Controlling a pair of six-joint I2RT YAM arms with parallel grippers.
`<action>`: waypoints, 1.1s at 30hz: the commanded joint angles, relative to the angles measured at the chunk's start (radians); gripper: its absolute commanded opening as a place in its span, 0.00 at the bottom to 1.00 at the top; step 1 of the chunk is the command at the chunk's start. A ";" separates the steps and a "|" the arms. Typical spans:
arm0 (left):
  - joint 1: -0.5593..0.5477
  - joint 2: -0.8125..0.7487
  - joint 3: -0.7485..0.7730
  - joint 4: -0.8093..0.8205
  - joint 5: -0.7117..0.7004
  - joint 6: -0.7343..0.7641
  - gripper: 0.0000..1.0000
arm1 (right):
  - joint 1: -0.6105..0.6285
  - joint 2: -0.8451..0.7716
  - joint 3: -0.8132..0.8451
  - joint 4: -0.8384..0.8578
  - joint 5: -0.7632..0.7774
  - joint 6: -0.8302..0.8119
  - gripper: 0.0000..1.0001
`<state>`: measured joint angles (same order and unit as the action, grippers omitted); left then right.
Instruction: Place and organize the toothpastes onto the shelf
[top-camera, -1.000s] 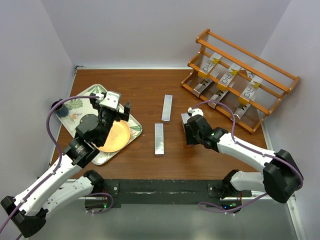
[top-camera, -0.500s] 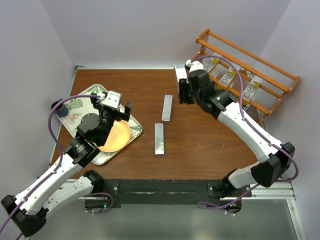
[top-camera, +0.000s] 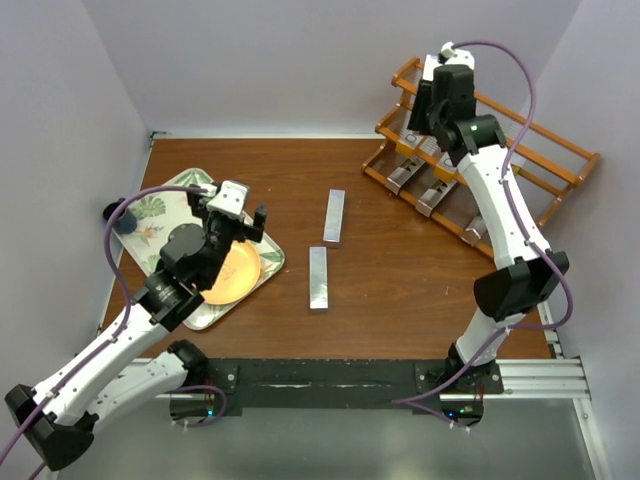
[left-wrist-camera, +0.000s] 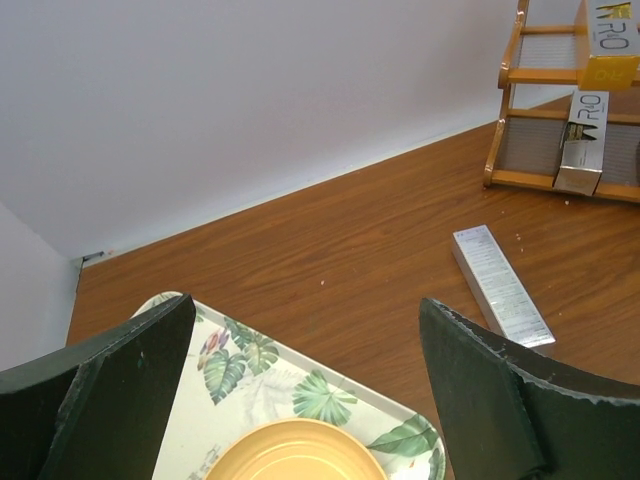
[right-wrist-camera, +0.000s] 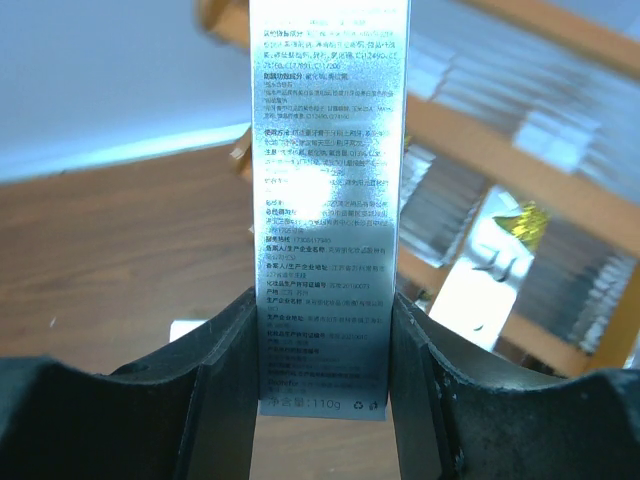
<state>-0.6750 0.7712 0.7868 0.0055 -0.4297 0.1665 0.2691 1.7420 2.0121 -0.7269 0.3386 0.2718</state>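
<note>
Whereas earlier mid-table | right jaws hold carton (right-wrist-camera: 325, 200) | now at shelf (top-camera: 545, 131)

Pale, plain walls (top-camera: 300, 60) with a faint lavender cast close in on three sides. Between them lies a reddish-brown, wood-grain tabletop (top-camera: 400, 290) under even, soft light. A thin white strip (top-camera: 260, 134) runs along its far edge, at the back wall's foot.
</note>
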 joint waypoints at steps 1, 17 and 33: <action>0.005 0.011 -0.014 0.034 0.017 -0.024 0.99 | -0.088 0.042 0.120 0.023 0.051 -0.011 0.24; 0.005 0.048 -0.009 0.027 0.034 -0.035 0.99 | -0.188 0.151 0.214 0.030 -0.004 0.046 0.35; 0.005 0.053 -0.009 0.027 0.043 -0.039 0.99 | -0.200 0.160 0.209 0.046 -0.007 0.064 0.53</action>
<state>-0.6750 0.8207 0.7868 0.0048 -0.3962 0.1486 0.0715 1.9129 2.1731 -0.7399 0.3393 0.3248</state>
